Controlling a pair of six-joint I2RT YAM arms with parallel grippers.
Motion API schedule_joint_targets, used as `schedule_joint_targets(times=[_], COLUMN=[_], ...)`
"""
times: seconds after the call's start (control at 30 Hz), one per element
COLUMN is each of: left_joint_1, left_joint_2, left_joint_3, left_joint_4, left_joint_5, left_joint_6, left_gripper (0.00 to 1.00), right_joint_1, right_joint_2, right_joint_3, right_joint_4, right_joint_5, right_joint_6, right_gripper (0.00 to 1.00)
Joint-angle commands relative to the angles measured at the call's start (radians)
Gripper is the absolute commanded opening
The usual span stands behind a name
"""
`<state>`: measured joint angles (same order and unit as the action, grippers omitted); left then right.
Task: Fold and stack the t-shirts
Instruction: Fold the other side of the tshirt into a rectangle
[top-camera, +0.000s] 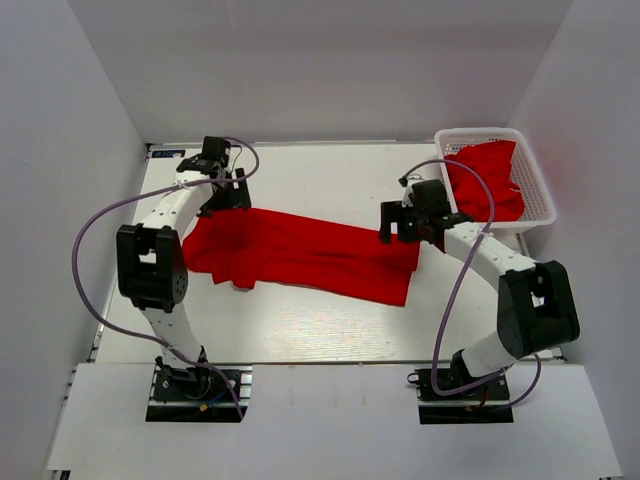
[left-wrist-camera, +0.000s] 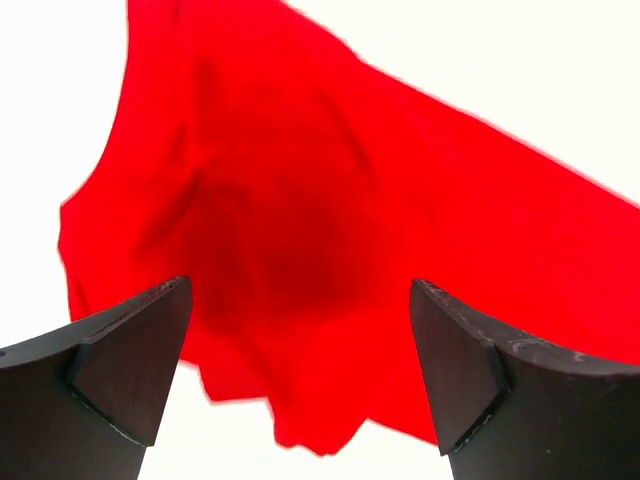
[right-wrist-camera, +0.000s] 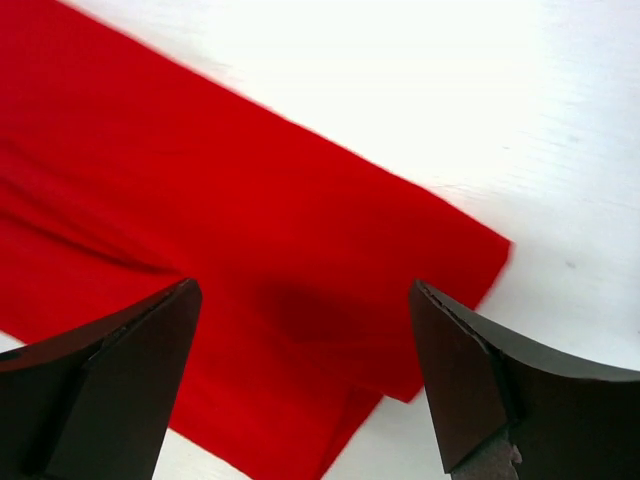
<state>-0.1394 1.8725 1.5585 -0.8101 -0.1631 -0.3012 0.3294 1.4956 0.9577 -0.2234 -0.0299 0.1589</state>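
A red t-shirt (top-camera: 300, 250) lies spread in a long band across the middle of the white table. My left gripper (top-camera: 228, 192) hovers open over its left end; the left wrist view shows the cloth (left-wrist-camera: 300, 230) below and between the wide-apart jaws, with nothing held. My right gripper (top-camera: 398, 222) hovers open over the shirt's right end; the right wrist view shows the flat cloth (right-wrist-camera: 250, 260) and its corner under the spread jaws. More red t-shirts (top-camera: 485, 180) lie bunched in the basket at the back right.
The white lattice basket (top-camera: 540, 190) stands at the table's back right corner. White walls close in the table on the left, back and right. Purple cables loop off both arms.
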Motion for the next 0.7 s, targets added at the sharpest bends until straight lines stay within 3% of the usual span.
schedule_joint_targets(times=[0.0, 0.13, 0.33, 0.47, 0.67], left_joint_1=[0.006, 0.006, 0.040, 0.063, 0.081], left_joint_2=[-0.070, -0.084, -0.065, -0.041, 0.069], left_joint_3=[-0.087, -0.109, -0.140, -0.161, -0.072], left_joint_4=[-0.034, -0.034, 0.098, 0.234, 0.232], left_joint_5=[-0.056, -0.108, -0.136, -0.063, -0.006], left_joint_6=[-0.056, -0.049, 0.072, 0.172, 0.253], left_gripper=[1.00, 1.00, 1.00, 1.00, 1.00], right_joint_1=[0.019, 0.043, 0.071, 0.077, 0.068], right_joint_2=[0.028, 0.046, 0.083, 0.126, 0.190], right_joint_3=[0.019, -0.005, -0.043, -0.069, -0.070], right_joint_4=[0.038, 0.056, 0.096, 0.107, 0.090], right_joint_5=[-0.093, -0.108, -0.105, -0.067, 0.024], right_joint_6=[-0.032, -0.039, -0.042, -0.029, 0.024], right_gripper=[0.90, 0.90, 0.90, 0.90, 0.90])
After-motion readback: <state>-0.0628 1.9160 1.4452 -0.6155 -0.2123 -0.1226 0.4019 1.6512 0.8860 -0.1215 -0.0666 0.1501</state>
